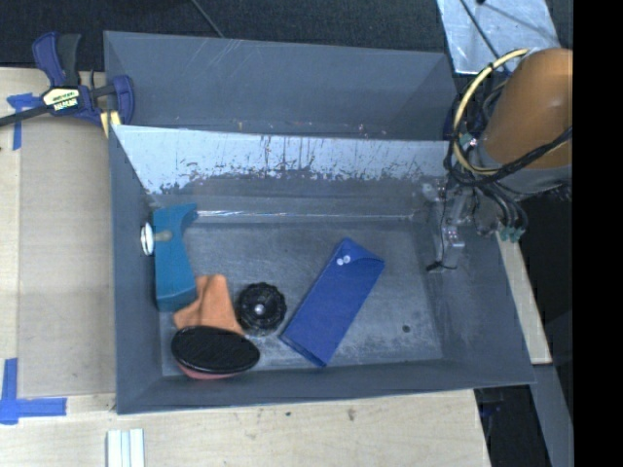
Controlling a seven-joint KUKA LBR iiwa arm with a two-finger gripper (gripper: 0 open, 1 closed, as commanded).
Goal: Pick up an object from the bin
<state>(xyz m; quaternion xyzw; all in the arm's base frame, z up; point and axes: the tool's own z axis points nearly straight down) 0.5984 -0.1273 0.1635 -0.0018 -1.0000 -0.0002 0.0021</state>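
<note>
Though nearest the gripper (443, 261), flat blue pouch (334, 303)

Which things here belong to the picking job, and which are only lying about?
For the job: gripper, grey bin, blue flat pouch nearest the gripper.

Lying about at the bin's left, though also pickable: teal block, orange piece, black round cap, black oval brush.

We see a robotics lab: a scuffed grey metal bin (292, 95) holding small loose objects (209, 309) sits beneath an industrial robot arm (531, 105) with an orange cover and looped cables, reaching in from the right.
</note>
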